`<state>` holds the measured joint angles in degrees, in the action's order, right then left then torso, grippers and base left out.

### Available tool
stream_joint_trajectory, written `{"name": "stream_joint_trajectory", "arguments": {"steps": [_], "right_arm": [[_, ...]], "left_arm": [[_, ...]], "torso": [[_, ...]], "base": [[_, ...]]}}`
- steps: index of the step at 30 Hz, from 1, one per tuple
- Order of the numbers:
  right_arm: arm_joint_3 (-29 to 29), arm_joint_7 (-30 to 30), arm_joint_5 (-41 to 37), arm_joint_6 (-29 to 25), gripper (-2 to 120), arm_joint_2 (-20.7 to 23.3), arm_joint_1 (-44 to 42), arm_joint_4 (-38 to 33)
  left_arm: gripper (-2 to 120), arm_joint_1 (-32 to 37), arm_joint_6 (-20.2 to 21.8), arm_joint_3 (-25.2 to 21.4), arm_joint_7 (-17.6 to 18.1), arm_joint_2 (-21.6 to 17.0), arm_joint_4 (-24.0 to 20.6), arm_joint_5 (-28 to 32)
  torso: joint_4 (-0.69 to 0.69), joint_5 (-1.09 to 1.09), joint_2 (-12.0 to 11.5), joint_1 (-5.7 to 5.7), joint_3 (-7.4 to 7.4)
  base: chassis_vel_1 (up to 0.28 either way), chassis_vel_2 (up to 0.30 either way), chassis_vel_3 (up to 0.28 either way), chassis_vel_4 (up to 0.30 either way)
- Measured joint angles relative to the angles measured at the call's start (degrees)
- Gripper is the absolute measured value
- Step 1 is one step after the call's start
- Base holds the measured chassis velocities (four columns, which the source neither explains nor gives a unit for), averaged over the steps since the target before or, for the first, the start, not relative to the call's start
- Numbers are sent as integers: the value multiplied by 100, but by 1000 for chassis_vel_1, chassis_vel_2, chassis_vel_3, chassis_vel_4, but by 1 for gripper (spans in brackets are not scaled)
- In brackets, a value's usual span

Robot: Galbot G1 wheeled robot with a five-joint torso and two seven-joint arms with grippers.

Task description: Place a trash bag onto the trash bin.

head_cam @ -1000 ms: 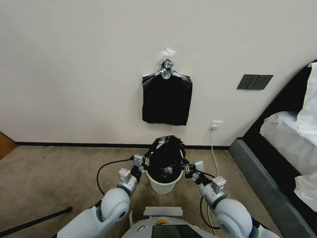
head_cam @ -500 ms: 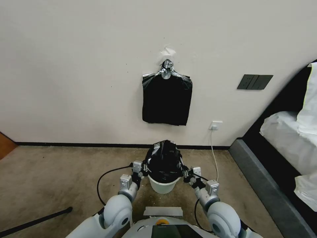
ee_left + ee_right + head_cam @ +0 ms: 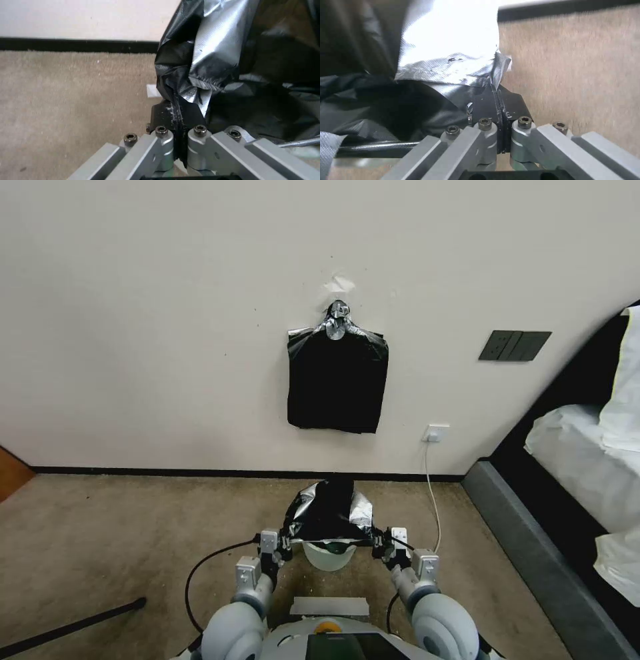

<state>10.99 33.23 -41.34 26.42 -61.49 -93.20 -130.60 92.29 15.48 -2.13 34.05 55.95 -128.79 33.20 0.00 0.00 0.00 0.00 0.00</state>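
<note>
The glossy black trash bag (image 3: 328, 513) is stretched between my two grippers over the cream-white trash bin (image 3: 327, 555), which stands on the carpet just ahead of my base. My left gripper (image 3: 285, 545) is shut on the bag's left edge, and the left wrist view shows the film (image 3: 206, 65) pinched between the black pads (image 3: 163, 115). At the bag's right edge my right gripper (image 3: 381, 545) is shut on it too, with crinkled film (image 3: 446, 65) caught between its pads (image 3: 511, 107). The bag covers most of the bin's mouth.
A flat bundle of black bags (image 3: 337, 380) hangs from a silver clip on the wall behind the bin. A white cable (image 3: 432, 493) drops from a wall socket to the carpet. A bed (image 3: 587, 473) with a grey base stands at the right. A black pole (image 3: 73, 620) lies at the lower left.
Both grippers have pulled back towards my base and come lower, drawing the bag down and flatter over the bin. Less of the bin's wall now shows below the bag.
</note>
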Motion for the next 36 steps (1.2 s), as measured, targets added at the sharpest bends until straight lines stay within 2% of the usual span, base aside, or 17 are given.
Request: {"name": "stream_joint_trajectory", "arguments": {"steps": [12, 25, 28, 30, 36], "right_arm": [[-15, 94, -491, 270, 0, -11, 203, 369], [-56, -19, -569, 240, 0, -8, 524, 798], [-71, -153, -490, 160, 0, 2, 538, 845], [-82, -256, -432, 77, 0, -7, 520, 870], [-88, -336, -343, 9, 0, -19, 460, 885]], "left_arm": [[0, 32, 52, 121, -2, 109, 305, -9], [0, -525, -215, 268, -56, 103, 882, -206], [0, -626, -456, 269, -188, 84, 1024, -382], [0, -673, -940, 279, -439, 84, 1249, -726], [0, -604, -1167, 280, -614, 59, 1322, -863]], "torso": [[0, 0, 0, 0, 0], [0, 0, 0, 0, 0], [0, 0, 0, 0, 0], [0, -1, 0, 0, 0], [0, 0, 0, 0, 0]], "base": [[0, 0, 0, 0], [0, 0, 0, 0], [0, 0, 0, 0], [0, 0, 0, 0], [0, 0, 0, 0]]}}
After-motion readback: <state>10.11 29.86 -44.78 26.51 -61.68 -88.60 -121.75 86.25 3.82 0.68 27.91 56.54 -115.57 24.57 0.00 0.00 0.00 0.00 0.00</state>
